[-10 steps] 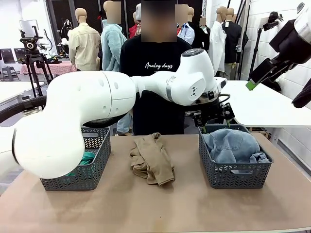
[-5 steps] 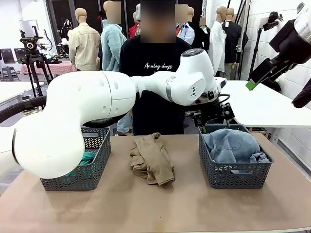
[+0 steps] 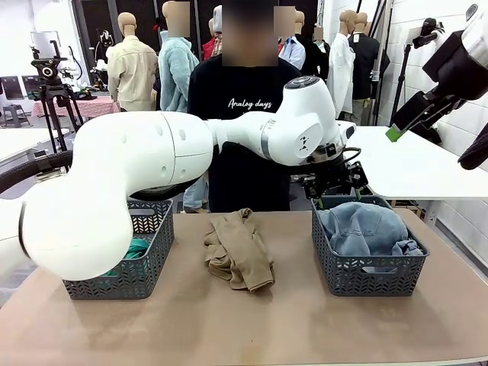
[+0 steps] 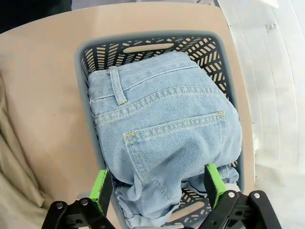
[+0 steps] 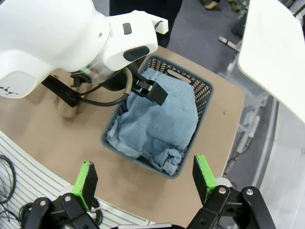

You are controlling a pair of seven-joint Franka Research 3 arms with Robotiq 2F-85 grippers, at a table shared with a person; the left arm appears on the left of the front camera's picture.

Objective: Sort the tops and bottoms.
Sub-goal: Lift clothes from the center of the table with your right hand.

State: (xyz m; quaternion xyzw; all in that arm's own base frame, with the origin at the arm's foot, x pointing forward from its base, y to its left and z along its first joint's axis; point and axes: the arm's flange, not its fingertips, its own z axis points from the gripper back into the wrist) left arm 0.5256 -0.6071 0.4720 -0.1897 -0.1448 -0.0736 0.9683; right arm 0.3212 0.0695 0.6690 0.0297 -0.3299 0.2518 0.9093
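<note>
Looking across the table (image 3: 305,328) from the front, I see the left arm reach over the middle to the right basket (image 3: 366,278), where the left gripper (image 3: 335,192) hangs at the far rim. Its jaws are spread wide and pinch nothing. In the left wrist view, the green pads (image 4: 102,187) of that gripper (image 4: 158,186) stand to either side of the pale shorts (image 4: 162,124). The shorts lie back pocket up and heaped above the basket's rim (image 4: 147,46). I cannot tell whether the pads touch the cloth. More denim (image 3: 406,248) shows under the pale shorts (image 3: 362,227) at the basket's right end, but I cannot tell which pair it belongs to. The tan top (image 3: 238,248) lies crumpled on the bare table between the two baskets, touching neither. The teal top (image 3: 136,250) sits inside the left basket (image 3: 145,268), partly hidden by the arm. In the right wrist view, the right gripper (image 5: 145,177) is high above the table's right edge. It looks down on the right basket (image 5: 202,90) and the pale shorts (image 5: 162,119), with jaws likewise spread and nothing between them. A person (image 3: 236,114) in a black T-shirt stands at the far side, behind the left arm.
</note>
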